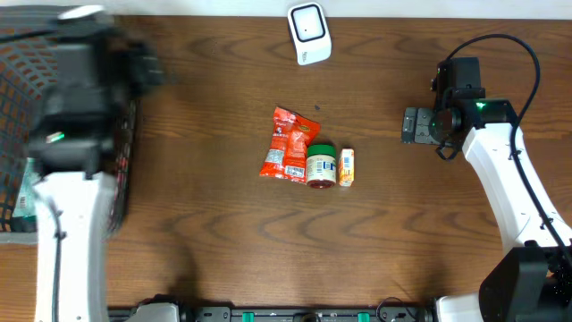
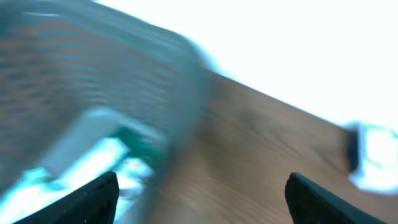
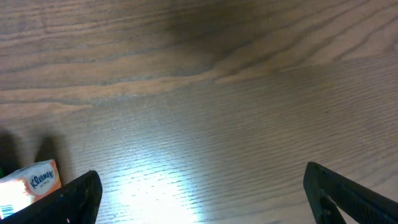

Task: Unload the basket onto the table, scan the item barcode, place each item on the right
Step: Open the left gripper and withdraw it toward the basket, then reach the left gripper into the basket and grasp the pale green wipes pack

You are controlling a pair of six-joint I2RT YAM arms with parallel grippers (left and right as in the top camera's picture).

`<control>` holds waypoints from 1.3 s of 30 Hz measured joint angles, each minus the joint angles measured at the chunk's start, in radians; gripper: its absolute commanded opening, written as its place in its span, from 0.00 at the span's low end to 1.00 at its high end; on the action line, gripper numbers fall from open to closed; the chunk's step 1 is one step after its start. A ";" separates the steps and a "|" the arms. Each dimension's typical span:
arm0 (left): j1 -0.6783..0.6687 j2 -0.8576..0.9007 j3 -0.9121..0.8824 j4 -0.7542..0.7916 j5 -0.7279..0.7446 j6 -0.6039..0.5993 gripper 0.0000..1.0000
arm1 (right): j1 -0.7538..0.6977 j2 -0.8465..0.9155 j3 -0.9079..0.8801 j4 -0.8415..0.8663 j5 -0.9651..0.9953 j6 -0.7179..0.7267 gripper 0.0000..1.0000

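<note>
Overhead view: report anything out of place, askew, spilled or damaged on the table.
Nothing stands out. The red packet, green-lidded jar and small orange box lie close together in the middle, nothing spilled or torn. The white scanner sits slightly turned at the far edge.

The left arm [image 1: 76, 98] is a dark smear in the overhead view, and the mesh basket [image 1: 13, 107] beneath it is cut by the picture's left edge. The left wrist view is blurred throughout — pale green-and-white shapes [image 2: 93, 155] inside the basket cannot be identified, nor the white object [image 2: 373, 155] clipped at the right edge. In the right wrist view the small orange box is cut off at the lower left corner. Print on the red pouch [image 1: 288, 143] is too small to read.
</note>
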 measured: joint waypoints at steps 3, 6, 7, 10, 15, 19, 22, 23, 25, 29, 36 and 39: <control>0.165 0.001 -0.001 -0.015 -0.027 0.001 0.89 | 0.000 0.000 0.000 0.000 0.000 0.000 0.99; 0.302 0.045 -0.011 -0.032 -0.043 0.017 0.89 | 0.000 0.000 0.000 0.000 0.000 0.000 0.99; 0.336 0.065 -0.014 -0.048 -0.047 0.021 0.90 | 0.000 0.000 0.000 0.000 0.000 0.000 0.99; 0.426 0.146 -0.016 -0.099 -0.051 0.052 0.91 | 0.000 0.000 0.000 0.000 0.000 0.000 0.99; 0.499 0.301 -0.020 -0.156 -0.051 0.124 0.94 | 0.000 0.000 0.000 0.000 0.000 0.000 0.99; 0.525 0.430 -0.025 -0.208 -0.050 0.179 0.95 | 0.000 0.000 0.000 0.000 0.000 0.000 0.99; 0.532 0.512 -0.028 -0.237 -0.050 0.199 0.95 | 0.000 0.000 0.000 0.000 0.000 0.000 0.99; 0.533 0.534 -0.029 -0.239 -0.051 0.203 0.95 | 0.000 0.000 0.000 0.000 0.000 0.000 0.99; 0.533 0.571 -0.029 -0.241 -0.063 0.208 0.95 | 0.000 0.000 0.000 0.000 0.000 0.000 0.99; 0.533 0.608 -0.029 -0.243 -0.120 0.211 0.95 | 0.000 0.000 0.000 0.000 0.000 0.000 0.99; 0.536 0.613 -0.029 -0.221 -0.159 0.211 0.86 | 0.000 0.000 0.000 0.000 0.000 0.000 0.99; 0.539 0.613 -0.029 -0.203 -0.163 0.210 0.86 | 0.000 0.000 0.000 0.000 0.000 0.000 0.99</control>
